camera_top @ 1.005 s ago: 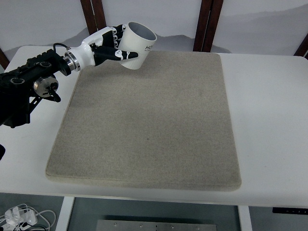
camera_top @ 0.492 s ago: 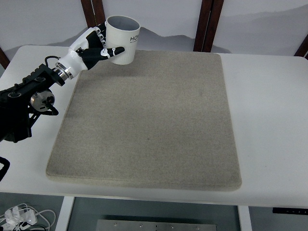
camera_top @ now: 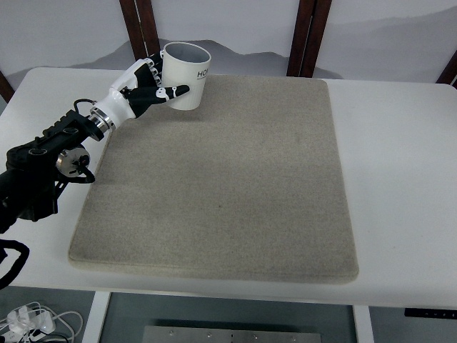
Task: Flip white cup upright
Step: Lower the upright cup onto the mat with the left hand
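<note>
The white cup (camera_top: 187, 76) is at the far left corner of the grey mat (camera_top: 221, 179), mouth up and nearly upright, with dark lettering on its side. My left hand (camera_top: 151, 82) is shut on the cup, fingers wrapped around its left side and thumb across the front. The left arm (camera_top: 50, 153) comes in from the left edge. I cannot tell whether the cup's base touches the mat.
The mat lies on a white table (camera_top: 400, 171). Dark wooden posts (camera_top: 307, 36) stand behind the table's far edge. Cables lie on the floor at lower left (camera_top: 32, 321).
The cup has tipped from tilted to nearly upright, first swinging left and up, then coming down slightly toward the mat's corner. My left arm came down slightly.
</note>
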Robot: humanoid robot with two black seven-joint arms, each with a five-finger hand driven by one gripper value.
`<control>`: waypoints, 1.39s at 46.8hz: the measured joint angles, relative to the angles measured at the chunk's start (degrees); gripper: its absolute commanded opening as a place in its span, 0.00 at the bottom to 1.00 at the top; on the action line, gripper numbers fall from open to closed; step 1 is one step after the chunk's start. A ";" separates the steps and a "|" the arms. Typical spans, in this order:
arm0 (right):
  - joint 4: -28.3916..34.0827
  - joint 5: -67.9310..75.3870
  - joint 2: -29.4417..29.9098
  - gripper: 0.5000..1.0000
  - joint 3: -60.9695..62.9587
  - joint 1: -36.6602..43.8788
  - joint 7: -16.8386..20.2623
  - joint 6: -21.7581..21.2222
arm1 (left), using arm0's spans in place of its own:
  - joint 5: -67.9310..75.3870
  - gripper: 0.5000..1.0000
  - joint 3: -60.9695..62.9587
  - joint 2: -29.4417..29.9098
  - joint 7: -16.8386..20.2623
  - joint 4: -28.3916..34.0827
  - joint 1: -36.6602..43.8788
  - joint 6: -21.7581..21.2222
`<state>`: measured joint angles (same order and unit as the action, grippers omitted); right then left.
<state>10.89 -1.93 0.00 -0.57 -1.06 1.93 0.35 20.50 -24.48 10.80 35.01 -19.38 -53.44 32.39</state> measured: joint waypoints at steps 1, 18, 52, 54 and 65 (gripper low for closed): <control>-0.02 0.00 0.00 0.90 -0.01 0.00 0.01 0.00 | 0.04 0.05 0.07 -0.13 0.00 0.04 0.21 -0.06; 0.00 0.00 0.00 0.90 -0.02 -0.01 0.01 0.00 | 0.23 0.08 0.16 -0.61 0.00 1.27 1.14 -0.28; 0.01 0.00 0.00 0.90 -0.05 0.04 0.00 0.00 | 0.41 0.33 3.56 -2.19 0.00 1.28 2.64 -7.40; 0.00 0.00 0.00 0.90 -0.05 0.04 0.00 0.00 | 0.41 0.39 3.56 -2.19 0.00 1.28 2.64 -7.52; -0.01 0.00 0.00 0.90 -0.01 0.00 0.00 0.00 | 0.39 0.71 3.54 -2.77 0.00 1.28 2.72 -10.55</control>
<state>10.89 -1.93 0.00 -0.58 -1.05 1.93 0.35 20.90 -20.94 8.03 35.00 -18.10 -50.72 21.84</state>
